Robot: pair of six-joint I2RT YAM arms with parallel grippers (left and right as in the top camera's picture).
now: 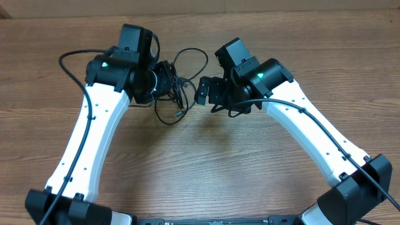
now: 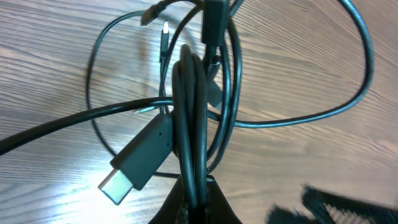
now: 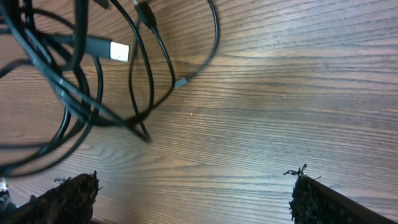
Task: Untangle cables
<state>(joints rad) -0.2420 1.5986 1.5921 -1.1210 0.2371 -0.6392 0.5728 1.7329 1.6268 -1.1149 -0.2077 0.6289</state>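
1. Cables (image 1: pixel 181 94) hang in a tangle above the wooden table (image 1: pixel 250 169), between your two grippers.
2. Your left gripper (image 2: pixel 194 199) is clamped tight on a bunch of strands, with a USB plug (image 2: pixel 138 163) just beside its fingers.
3. Your right gripper (image 3: pixel 193 193) has its fingers wide apart near the tangle, gripping nothing.

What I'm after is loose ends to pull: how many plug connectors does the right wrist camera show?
3: a silver-tipped USB plug at upper left, a small plug at the top edge, a small tip right of the loops. Others may hide in the tangle.
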